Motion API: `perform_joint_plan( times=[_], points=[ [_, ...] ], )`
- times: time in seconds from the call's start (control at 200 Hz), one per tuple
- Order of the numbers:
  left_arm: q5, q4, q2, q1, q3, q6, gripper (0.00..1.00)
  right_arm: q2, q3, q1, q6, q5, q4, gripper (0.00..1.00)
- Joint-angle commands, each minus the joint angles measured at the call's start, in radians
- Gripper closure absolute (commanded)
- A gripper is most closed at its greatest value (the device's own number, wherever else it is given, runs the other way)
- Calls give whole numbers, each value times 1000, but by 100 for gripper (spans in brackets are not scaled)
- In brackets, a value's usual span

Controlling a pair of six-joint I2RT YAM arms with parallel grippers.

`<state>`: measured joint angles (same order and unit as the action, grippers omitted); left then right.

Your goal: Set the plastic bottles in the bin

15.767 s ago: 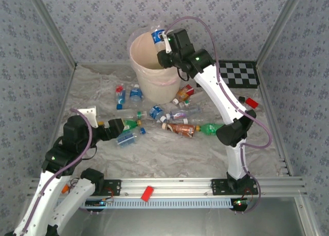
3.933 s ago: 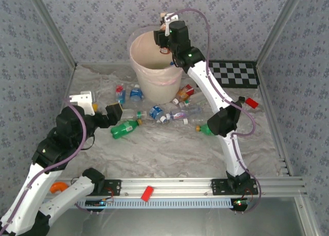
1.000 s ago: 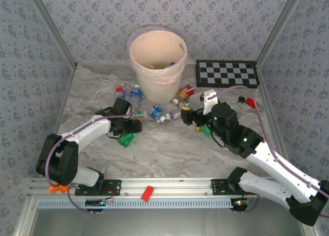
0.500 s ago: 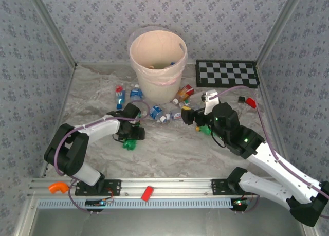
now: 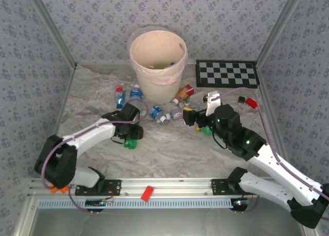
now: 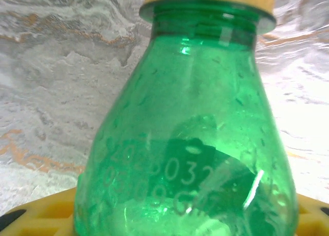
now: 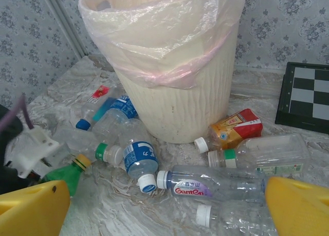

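The bin (image 5: 158, 61), a pale bucket with a clear liner, stands at the back centre and rises ahead in the right wrist view (image 7: 169, 66). My left gripper (image 5: 131, 132) is shut on a green bottle (image 5: 130, 142) lying left of centre; up close the green bottle (image 6: 190, 143) sits between the yellow fingers (image 6: 31, 215), yellow cap away. My right gripper (image 5: 189, 116) is open above the marbled floor, with a clear purple-labelled bottle (image 7: 221, 182) ahead of its fingers (image 7: 300, 205). Blue-labelled (image 7: 138, 156) and orange-red (image 7: 236, 128) bottles lie at the bin's foot.
A checkerboard (image 5: 227, 73) lies at the back right, with a small red block (image 5: 250, 102) in front of it. Another green bottle (image 5: 206, 129) lies under my right wrist. Patterned walls close the cell on three sides. A red piece (image 5: 147, 193) sits on the front rail.
My left gripper has closed on the green bottle over the last second and slid slightly right. My right gripper has opened and moved away from the bin over the last few seconds.
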<state>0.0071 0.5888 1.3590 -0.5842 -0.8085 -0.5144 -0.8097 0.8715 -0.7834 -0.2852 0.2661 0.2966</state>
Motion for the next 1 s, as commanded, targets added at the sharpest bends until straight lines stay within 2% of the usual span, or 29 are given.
perform_joint_plan(
  times=[0.0,0.205,0.37,0.66,0.995],
  points=[
    [-1,85,-99,-5,-47,-26,46,21,-5,6,-16,15,2,0],
    [-12,209,-239,-7,-205,-27,46,29,3,5,-23,8,4,1],
    [-34,270,-213,-7,-440,20,45,30,15,1,-25,-1,8,0],
    [-56,331,68,1,-962,180,43,45,38,-9,-34,5,54,0],
    [-98,331,479,38,-1580,216,43,79,52,-27,-53,29,97,0]
  ],
)
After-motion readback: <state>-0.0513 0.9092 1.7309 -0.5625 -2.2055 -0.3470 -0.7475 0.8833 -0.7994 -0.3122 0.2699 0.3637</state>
